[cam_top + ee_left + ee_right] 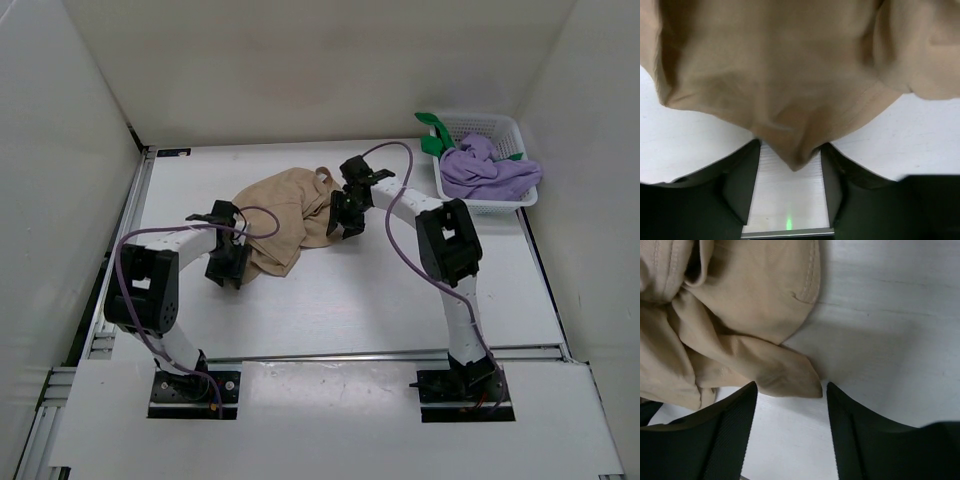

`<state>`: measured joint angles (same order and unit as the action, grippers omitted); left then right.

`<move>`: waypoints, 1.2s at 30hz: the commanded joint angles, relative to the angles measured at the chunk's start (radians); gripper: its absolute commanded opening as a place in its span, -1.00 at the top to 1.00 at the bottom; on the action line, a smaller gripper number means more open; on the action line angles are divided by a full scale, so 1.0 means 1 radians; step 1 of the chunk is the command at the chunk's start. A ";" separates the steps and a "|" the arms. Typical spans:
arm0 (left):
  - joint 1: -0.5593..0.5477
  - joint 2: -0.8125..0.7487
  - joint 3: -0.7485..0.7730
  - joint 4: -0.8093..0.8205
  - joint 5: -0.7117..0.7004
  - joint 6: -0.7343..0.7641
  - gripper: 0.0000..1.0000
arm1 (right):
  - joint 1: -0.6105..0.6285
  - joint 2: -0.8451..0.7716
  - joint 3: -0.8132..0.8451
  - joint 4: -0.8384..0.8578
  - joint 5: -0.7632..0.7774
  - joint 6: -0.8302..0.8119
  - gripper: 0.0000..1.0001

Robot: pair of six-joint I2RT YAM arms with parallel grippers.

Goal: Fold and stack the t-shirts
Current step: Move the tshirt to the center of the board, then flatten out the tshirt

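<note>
The tan t-shirt (285, 215) lies crumpled in the middle of the table. My left gripper (228, 262) is at its near left edge, and my right gripper (345, 215) is at its right edge. In the left wrist view a corner of the tan t-shirt (790, 75) lies on the table between the fingertips of the open left gripper (790, 150). In the right wrist view a corner of the tan t-shirt (785, 377) lies between the tips of the open right gripper (790, 390); neither finger presses on it. The purple t-shirt (488, 172) and green t-shirt (432, 137) sit in the basket.
A white mesh basket (480, 118) stands at the back right, close to the right wall. White walls enclose the table on the left, back and right. Purple cables loop along both arms.
</note>
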<state>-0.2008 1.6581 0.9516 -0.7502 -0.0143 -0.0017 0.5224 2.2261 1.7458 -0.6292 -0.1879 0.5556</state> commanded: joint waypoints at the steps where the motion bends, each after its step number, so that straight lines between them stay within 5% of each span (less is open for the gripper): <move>1: -0.011 0.029 0.013 0.052 0.010 0.002 -0.11 | 0.005 0.037 0.043 -0.020 0.016 -0.019 -0.07; 3: -0.011 0.040 0.022 0.052 0.033 0.002 0.33 | 0.005 0.059 0.057 -0.010 -0.025 -0.029 0.23; 5: -0.011 0.049 0.022 0.052 0.046 0.002 0.80 | -0.004 0.060 0.069 0.003 -0.056 -0.039 0.91; 6: -0.011 0.049 0.022 0.052 0.059 0.002 0.80 | -0.004 0.046 0.055 0.012 -0.068 -0.028 1.00; 13: 0.061 -0.179 0.068 -0.038 -0.010 0.002 0.80 | -0.142 -0.270 -0.116 0.077 -0.139 -0.019 1.00; 22: 0.216 -0.460 0.395 -0.239 0.026 0.002 0.80 | -0.334 -0.866 -0.166 0.030 0.007 -0.074 1.00; 29: 0.326 -0.422 0.627 -0.402 0.086 0.002 0.80 | -0.415 -1.003 -0.047 -0.042 0.079 -0.065 1.00; 36: 0.414 -0.226 0.625 -0.445 0.099 0.002 0.80 | -0.435 -0.935 -0.009 -0.052 0.122 -0.088 1.00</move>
<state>0.2062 1.3670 1.5833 -1.1404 0.0631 -0.0002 0.0910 1.2377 1.7016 -0.6670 -0.0887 0.4911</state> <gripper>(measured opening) 0.128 0.004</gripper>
